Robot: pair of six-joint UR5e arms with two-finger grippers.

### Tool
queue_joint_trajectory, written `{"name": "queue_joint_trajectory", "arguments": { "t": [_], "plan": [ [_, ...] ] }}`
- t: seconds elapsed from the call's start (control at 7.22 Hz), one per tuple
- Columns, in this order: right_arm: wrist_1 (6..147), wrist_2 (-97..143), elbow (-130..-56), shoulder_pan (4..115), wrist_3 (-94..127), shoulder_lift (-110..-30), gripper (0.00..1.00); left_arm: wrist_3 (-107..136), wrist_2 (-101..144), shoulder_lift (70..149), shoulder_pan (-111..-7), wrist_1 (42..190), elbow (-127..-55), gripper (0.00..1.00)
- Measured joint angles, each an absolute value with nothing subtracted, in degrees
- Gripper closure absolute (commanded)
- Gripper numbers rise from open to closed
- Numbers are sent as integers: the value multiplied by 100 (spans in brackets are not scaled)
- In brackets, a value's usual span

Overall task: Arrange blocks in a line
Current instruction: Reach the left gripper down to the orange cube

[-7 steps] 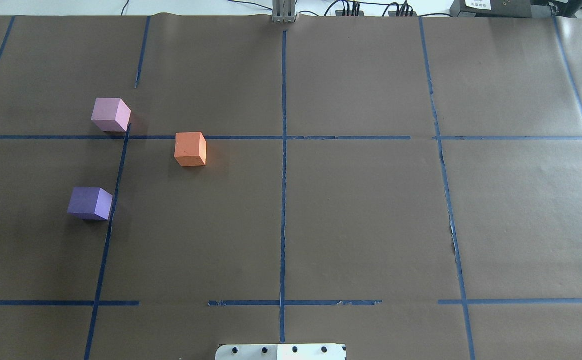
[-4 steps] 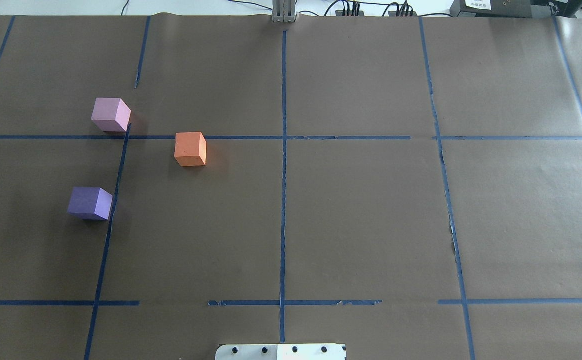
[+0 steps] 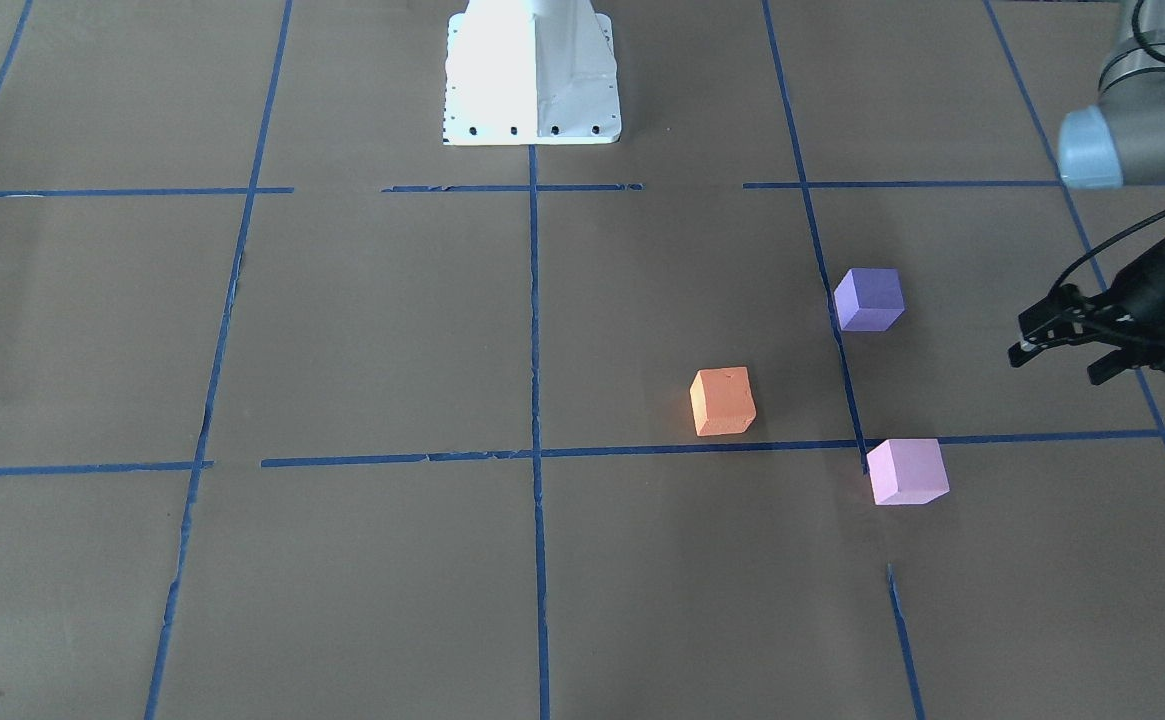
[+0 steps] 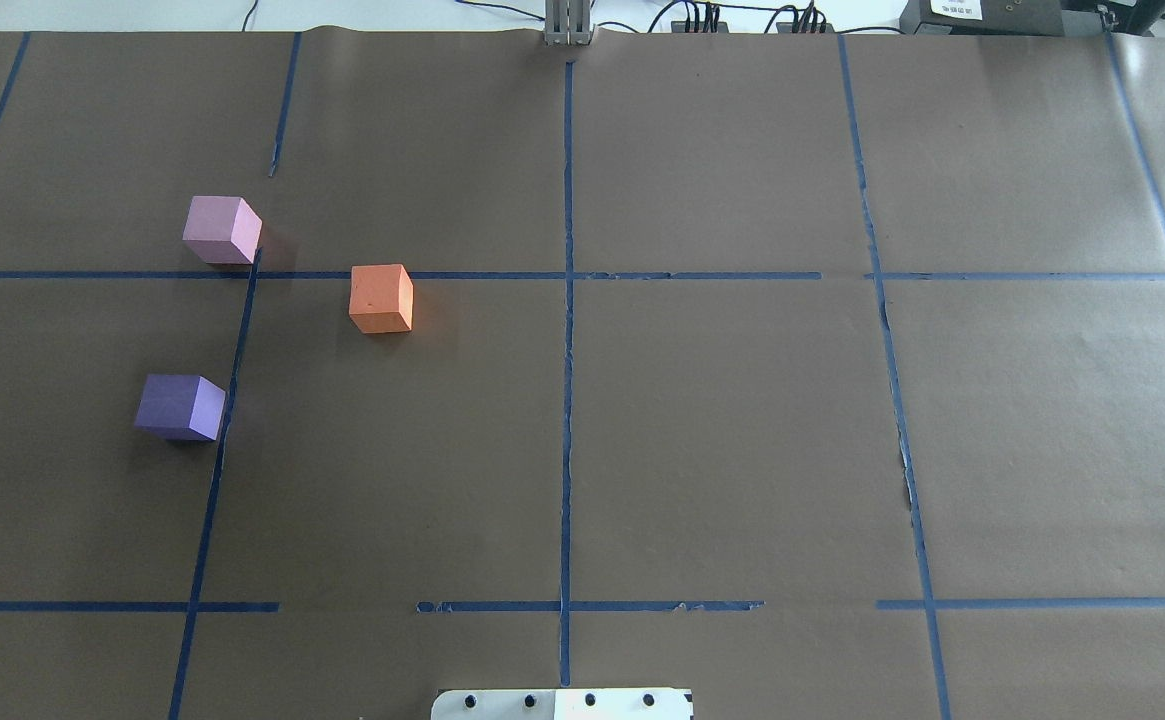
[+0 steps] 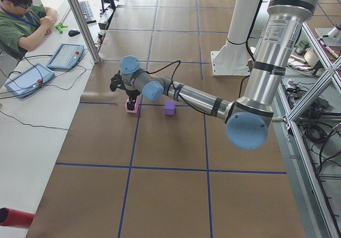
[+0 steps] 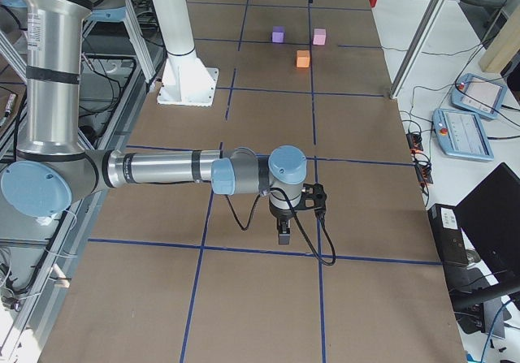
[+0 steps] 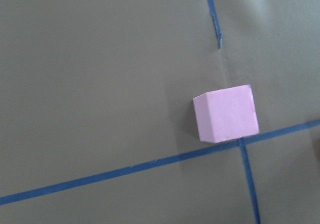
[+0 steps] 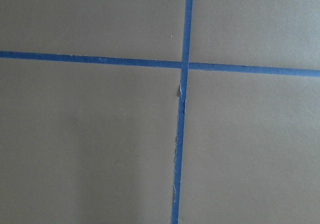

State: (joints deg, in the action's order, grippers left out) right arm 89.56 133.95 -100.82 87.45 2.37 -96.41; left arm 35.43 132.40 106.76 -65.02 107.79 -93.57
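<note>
Pink block (image 7: 226, 114) alone at wrist, front view shows left jaws parted

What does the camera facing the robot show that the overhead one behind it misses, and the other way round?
Only the front-facing view shows the robot's left arm reaching in from the edge, its left gripper open and empty, apart from the blocks. Only the overhead view shows the cables beyond the far edge of the table. Both show the orange block, the violet block, the pink block, the blue tape grid and the robot's white base.
</note>
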Motion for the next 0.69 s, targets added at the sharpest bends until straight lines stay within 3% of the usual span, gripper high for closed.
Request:
{"name": "queue_joint_trajectory", "arguments": {
  "t": [0.69],
  "plan": [
    [8956, 13395, -10084, 8745, 237, -9642, 0, 6480, 11727, 12314, -4456, 10710, -8799, 0]
  ]
}}
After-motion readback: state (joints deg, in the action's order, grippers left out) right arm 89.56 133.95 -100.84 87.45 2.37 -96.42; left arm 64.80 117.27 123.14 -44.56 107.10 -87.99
